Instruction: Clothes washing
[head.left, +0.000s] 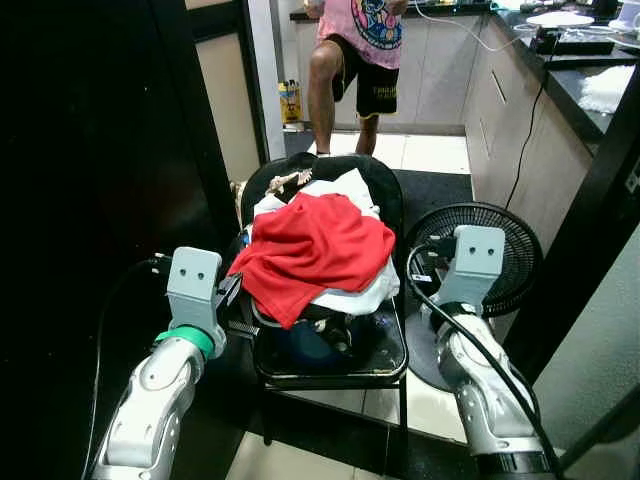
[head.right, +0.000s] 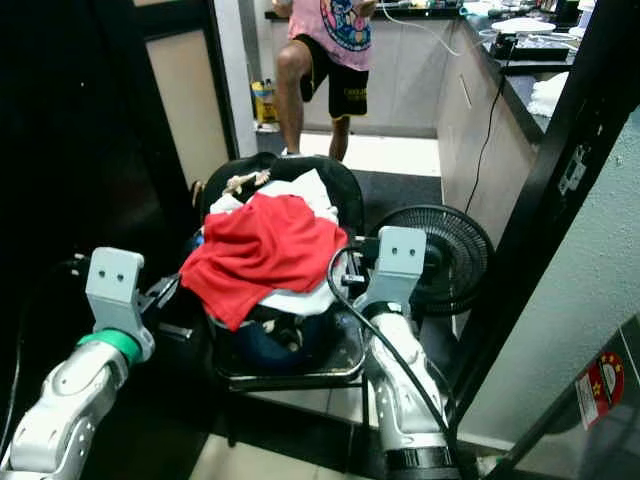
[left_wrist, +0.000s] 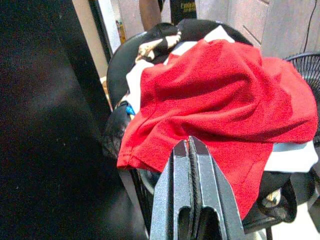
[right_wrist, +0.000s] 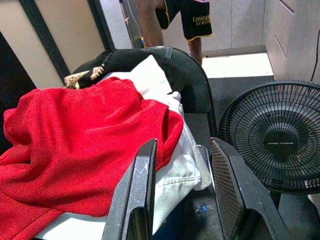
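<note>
Two grippers flank the laundry: left gripper (left_wrist: 191, 145) with fingers pressed together at the red shirt (head.left: 315, 245) hem, right gripper (right_wrist: 182, 165) with fingers apart beside the white garment (right_wrist: 172, 177). Clothes sit heaped on a chair (head.left: 385, 365); a careless pull could tumble the pile toward the fan (head.left: 515, 245).

Chair (head.left: 385, 362) dead centre w/ clothes pile (head.left: 318, 250) heaped on seat. Fan (head.left: 520, 250) on floor just right of chair. Person (head.left: 355, 60) stands behind chair, further back. Counter (head.left: 585, 70) runs along right side. Left gripper (left_wrist: 190, 147) at pile's left edge, right gripper (right_wrist: 182, 150) at pile's right edge, btwn pile & fan.
</note>
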